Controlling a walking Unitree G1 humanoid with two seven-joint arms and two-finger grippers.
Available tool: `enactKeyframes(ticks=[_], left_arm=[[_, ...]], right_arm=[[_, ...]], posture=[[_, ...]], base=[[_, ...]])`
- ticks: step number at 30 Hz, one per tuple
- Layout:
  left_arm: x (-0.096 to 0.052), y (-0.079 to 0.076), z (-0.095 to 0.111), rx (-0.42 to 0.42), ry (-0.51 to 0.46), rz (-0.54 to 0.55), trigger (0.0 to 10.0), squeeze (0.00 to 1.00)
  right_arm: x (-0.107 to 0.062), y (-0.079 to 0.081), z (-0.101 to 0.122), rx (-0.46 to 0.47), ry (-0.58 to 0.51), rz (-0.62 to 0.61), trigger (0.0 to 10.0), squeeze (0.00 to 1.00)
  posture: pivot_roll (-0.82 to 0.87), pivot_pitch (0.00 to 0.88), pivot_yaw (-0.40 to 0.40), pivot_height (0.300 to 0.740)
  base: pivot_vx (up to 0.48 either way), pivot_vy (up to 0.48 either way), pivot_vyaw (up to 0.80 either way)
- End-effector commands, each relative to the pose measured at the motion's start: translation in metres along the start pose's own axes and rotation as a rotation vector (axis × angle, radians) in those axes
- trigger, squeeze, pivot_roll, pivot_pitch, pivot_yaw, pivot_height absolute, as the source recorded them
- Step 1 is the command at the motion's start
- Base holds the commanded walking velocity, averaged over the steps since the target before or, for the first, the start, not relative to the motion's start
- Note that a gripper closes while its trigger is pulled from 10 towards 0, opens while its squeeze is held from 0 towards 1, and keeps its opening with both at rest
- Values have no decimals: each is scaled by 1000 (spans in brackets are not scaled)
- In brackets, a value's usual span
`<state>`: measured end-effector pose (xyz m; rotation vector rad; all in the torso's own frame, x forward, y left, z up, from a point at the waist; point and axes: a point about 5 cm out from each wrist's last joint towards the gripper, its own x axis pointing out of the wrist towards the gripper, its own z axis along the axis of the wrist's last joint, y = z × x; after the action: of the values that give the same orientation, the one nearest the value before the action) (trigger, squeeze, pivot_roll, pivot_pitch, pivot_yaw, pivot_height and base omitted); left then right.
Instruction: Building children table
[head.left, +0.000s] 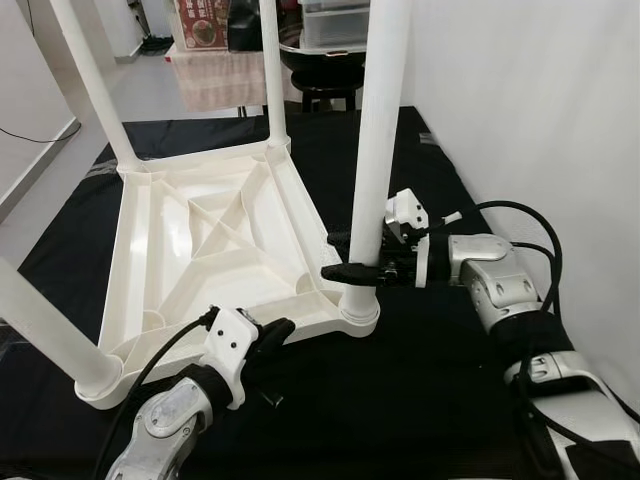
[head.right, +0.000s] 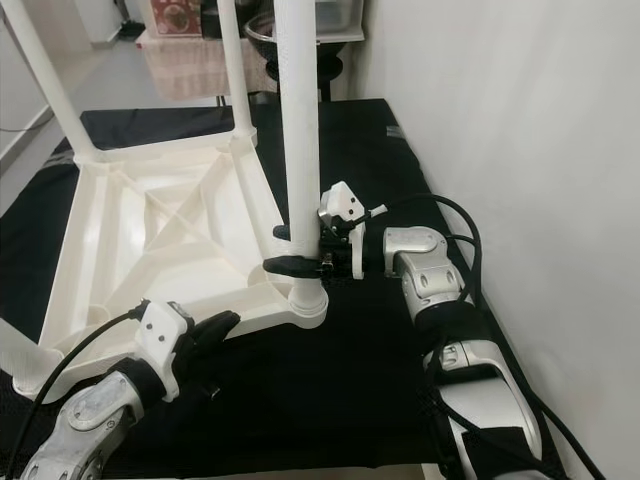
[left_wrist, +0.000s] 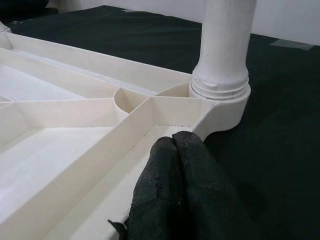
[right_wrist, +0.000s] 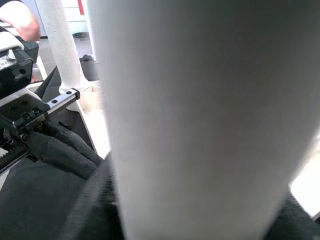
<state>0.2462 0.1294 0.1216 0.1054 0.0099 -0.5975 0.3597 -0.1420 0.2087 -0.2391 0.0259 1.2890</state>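
Lying upturned, white ribbed table (head.left: 210, 240) with upright legs (head.left: 380, 130).

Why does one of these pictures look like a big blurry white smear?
In the right wrist view, the table leg sits so close to the lens that it is out of focus. In the left eye view the same leg, held by the right gripper, looks sharp and evenly lit. The left wrist view is crisp; the left gripper is held just off the tabletop's near edge.

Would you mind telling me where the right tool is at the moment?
In the left eye view, the right tool is right of centre, clamped around the white table leg just above its corner socket on the upturned tabletop.
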Motion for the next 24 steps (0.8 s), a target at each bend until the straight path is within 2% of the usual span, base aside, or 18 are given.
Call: enactKeyframes(ticks=[1,7,9,10,11,12,13,14,15,16,17,18,19,21,24], left_arm=[[-2,0,0,10,5,-5,10000,0],[-3,-1,0,7,4,-6,10000,0],[-3,-1,0,4,2,-5,10000,0],[-4,-1,0,3,1,-5,10000,0],[-4,-1,0,3,1,-5,10000,0],[-4,0,-1,4,2,-4,10000,0],[-4,0,-1,4,2,-4,10000,0],[-4,0,-1,6,3,-4,10000,0],[-5,0,-1,7,3,-3,10000,0],[-4,1,-1,7,4,-2,10000,0],[-4,1,-1,7,4,-2,10000,0],[-4,2,-3,10,8,1,10000,0],[-4,2,-3,10,8,1,10000,0],[-2,2,-3,8,7,3,10000,0],[-1,1,-4,14,9,-1,10000,0]], right_arm=[[-5,-2,-3,-3,4,-26,0,0],[-12,-2,-9,-5,2,-50,0,0],[-18,3,-17,-26,6,-244,0,0],[-15,12,-24,-14,-5,-348,0,0],[-15,12,-24,-14,-5,-348,0,0],[-7,24,-35,92,-72,-636,0,0],[-7,24,-35,92,-72,-636,0,0],[-6,29,-41,172,-100,-804,0,0],[-6,31,-46,225,-111,-906,0,0],[10,58,-59,180,-6,-863,0,0],[10,58,-59,180,-6,-863,0,0],[20,72,-55,74,38,-770,0,0],[20,72,-55,74,38,-770,0,0],[19,65,-64,156,49,-795,0,0],[25,69,-66,131,73,-767,0,0]], posture=[[-47,109,4,740],[-52,110,3,740],[-68,120,-3,740],[-75,120,-14,740],[-75,120,-14,740],[-72,116,-30,740],[-72,116,-30,740],[-72,116,-30,740],[-72,116,-30,740],[-65,121,-14,740],[-65,121,-14,740],[-83,108,-6,740],[-83,108,-6,740],[-60,86,-29,740],[-60,82,-28,740]], base=[[0,0,0],[0,0,0],[0,0,0],[0,0,0],[0,0,0],[0,0,0],[0,0,0],[0,0,0],[0,0,0],[0,0,0],[0,0,0],[0,0,0],[0,0,0],[0,0,0],[0,0,0]])
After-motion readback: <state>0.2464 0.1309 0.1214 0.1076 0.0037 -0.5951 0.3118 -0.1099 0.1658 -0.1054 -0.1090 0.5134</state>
